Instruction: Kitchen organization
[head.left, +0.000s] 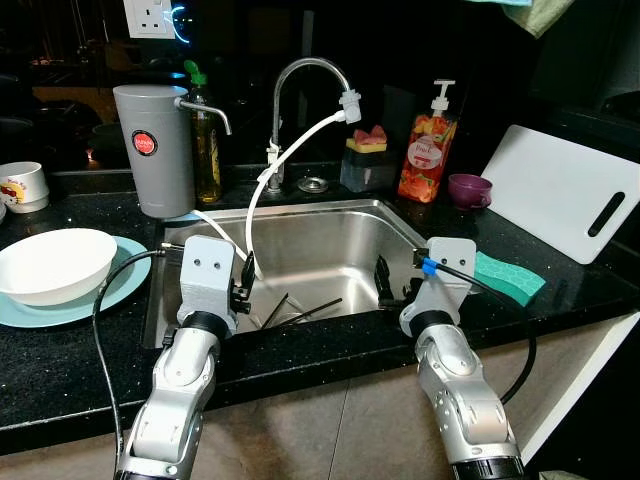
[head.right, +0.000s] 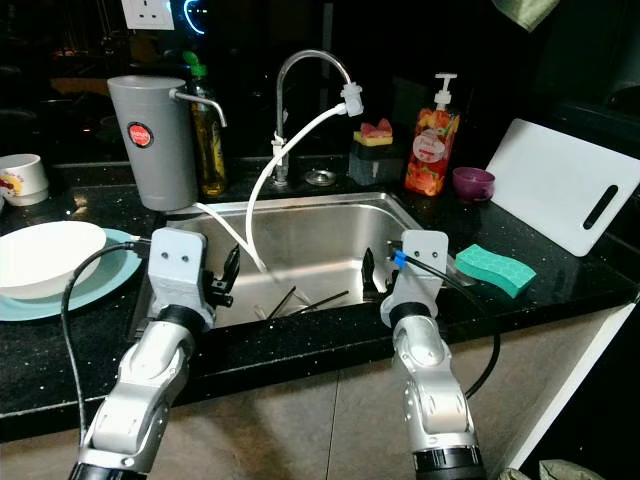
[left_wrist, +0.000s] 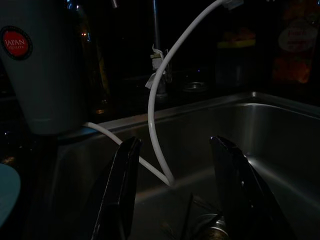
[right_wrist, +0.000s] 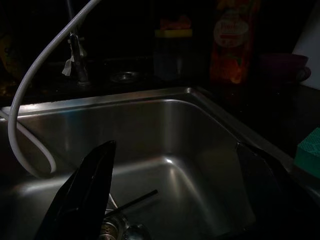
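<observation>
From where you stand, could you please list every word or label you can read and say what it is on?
"JAPAN" on the red round sticker of the grey water filter jug; the smaller line under it is unreadable.
Orange soap bottle: label too blurred to read.
White mug: red print, unreadable.

Two thin dark chopsticks (head.left: 300, 312) lie flat on the bottom of the stainless steel sink (head.left: 330, 228), near its front wall, angled apart from each other. A white bowl (head.left: 55, 264) sits upright on a pale blue plate (head.left: 118, 285) on the black counter, just beside the sink's left rim.
</observation>
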